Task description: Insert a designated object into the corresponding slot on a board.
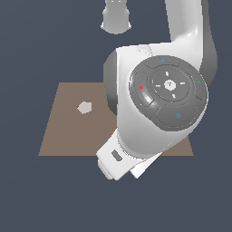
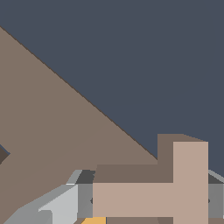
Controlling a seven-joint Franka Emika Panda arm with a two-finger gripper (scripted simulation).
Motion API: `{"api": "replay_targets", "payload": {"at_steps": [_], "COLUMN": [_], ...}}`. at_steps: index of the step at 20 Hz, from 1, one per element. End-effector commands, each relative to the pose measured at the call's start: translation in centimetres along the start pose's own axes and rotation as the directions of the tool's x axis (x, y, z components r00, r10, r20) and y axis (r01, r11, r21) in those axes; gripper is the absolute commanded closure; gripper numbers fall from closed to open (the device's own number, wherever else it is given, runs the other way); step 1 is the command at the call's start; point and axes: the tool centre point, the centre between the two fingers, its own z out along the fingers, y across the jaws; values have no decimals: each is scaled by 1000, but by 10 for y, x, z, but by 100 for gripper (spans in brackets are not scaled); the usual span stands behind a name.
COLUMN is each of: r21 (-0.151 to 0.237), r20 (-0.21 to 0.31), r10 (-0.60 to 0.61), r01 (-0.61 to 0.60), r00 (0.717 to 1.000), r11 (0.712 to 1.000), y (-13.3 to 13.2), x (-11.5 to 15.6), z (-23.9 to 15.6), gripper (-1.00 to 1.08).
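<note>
The wrist view shows the designated object [image 2: 166,192], a flat tan T-shaped piece, held between my gripper's [image 2: 151,201] grey fingers [image 2: 65,205], whose pads touch the tip of its stem and the back of its bar. It hangs a little above the brown board [image 2: 52,131], near the board's edge. In the exterior view the arm's white body covers the gripper and the T piece. Only a corner of a cut-out is in view, at the wrist frame's left edge, and I cannot tell whether it is the slot's.
A pale grey pentagon [image 1: 84,107] lies on the board [image 1: 59,131] toward the exterior view's left. A sliver of orange [image 2: 94,220] shows under the T piece. A dark cut-out corner [image 2: 2,155] shows at the wrist frame's edge; which one, I cannot tell.
</note>
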Motion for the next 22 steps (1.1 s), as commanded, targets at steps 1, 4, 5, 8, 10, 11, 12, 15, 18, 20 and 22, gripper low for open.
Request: {"api": "replay_targets", "payload": {"at_steps": [1,4,5,8,10,11,12,15,18,20,22], "r21": [0,0,0,0,0,0,0,0,0,0,1], "r20": [0,0,0,0,0,0,0,0,1,1,1], "r10": [-91,-199,-235,-344,-417,-452,-484,-566,-630,-662,-687], "r01": [91,199,235,344,417,452,484,566,630,662,687], "r00": [996,980,972,939,909,892,875,824,777,749,726], "r11": [996,980,972,939,909,892,875,824,777,749,726], "y": [-14,-32,-38,-58,-72,-79,-85,-103,-117,-124,-130], "x": [8,15,17,22,23,24,24,23,21,19,17], "z": [-1,-1,-2,-2,-3,-3,-3,-3,-4,-4,-4], "gripper": [108,108,108,108,108,108,108,108,108,108,108]}}
